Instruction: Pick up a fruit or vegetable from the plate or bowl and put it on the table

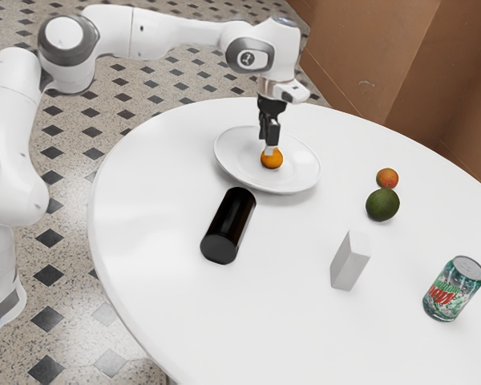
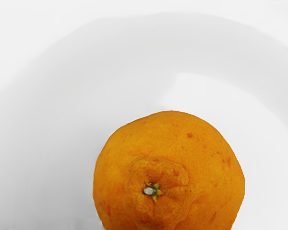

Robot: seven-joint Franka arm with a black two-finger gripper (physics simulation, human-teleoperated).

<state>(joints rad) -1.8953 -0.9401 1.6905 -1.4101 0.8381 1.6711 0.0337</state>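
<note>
Orange (image 1: 272, 160) on wht plate (image 1: 301, 167), arm (image 1: 279, 50) just abv

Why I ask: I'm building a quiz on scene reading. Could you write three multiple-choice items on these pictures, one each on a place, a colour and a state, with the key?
1. Where is the orange fruit?
A) Beside the soda can
B) On the white plate
C) On the floor

2. What colour is the small box?
A) Red
B) Blue
C) White to light grey

3. How does the dark cylinder rest?
A) Lying on its side
B) Standing upright
C) Leaning on the plate

Key:
1: B, both views show the fruit within the plate's rim.
2: C, its faces are pale in the exterior view.
3: A, its length runs along the table, with a round end face showing.
</note>
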